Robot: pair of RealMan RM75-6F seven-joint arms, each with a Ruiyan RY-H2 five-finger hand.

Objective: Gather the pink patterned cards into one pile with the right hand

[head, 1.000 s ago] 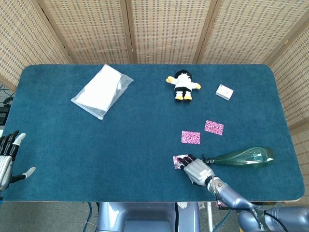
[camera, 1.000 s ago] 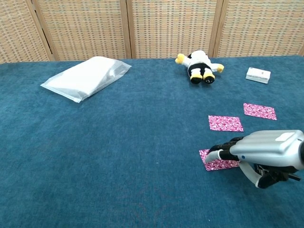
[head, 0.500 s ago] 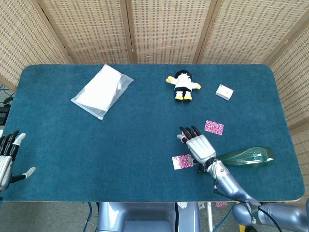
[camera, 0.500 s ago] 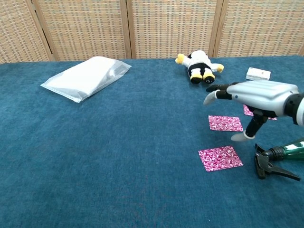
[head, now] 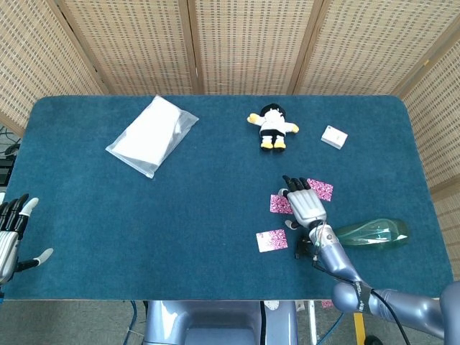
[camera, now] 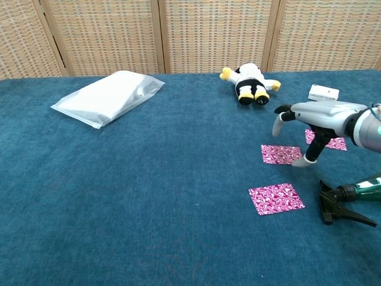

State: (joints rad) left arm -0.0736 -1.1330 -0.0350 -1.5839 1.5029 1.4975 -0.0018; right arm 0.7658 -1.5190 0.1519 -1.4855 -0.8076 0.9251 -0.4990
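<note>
Three pink patterned cards lie on the blue table at the right. The near card [head: 272, 240] [camera: 277, 198] lies alone. My right hand [head: 304, 203] [camera: 312, 118] hovers with fingers spread and nothing in it, above the middle card [head: 279, 204] [camera: 281, 154] and the far card [head: 321, 190] [camera: 333, 143]. It hides part of both. Its thumb points down by the middle card's right edge; I cannot tell if it touches. My left hand [head: 10, 236] hovers open at the table's near left corner.
A green bottle [head: 370, 231] [camera: 364, 187] lies on its side just right of the near card. A plush toy [head: 273, 128] [camera: 249, 82] and a small white box [head: 333, 136] [camera: 323, 93] sit further back. A clear plastic bag [head: 152, 134] [camera: 108, 96] lies at the far left.
My right hand has lifted off the near card, left it lying on the table, and moved away from me to above the middle and far cards. The left hand has not moved.
</note>
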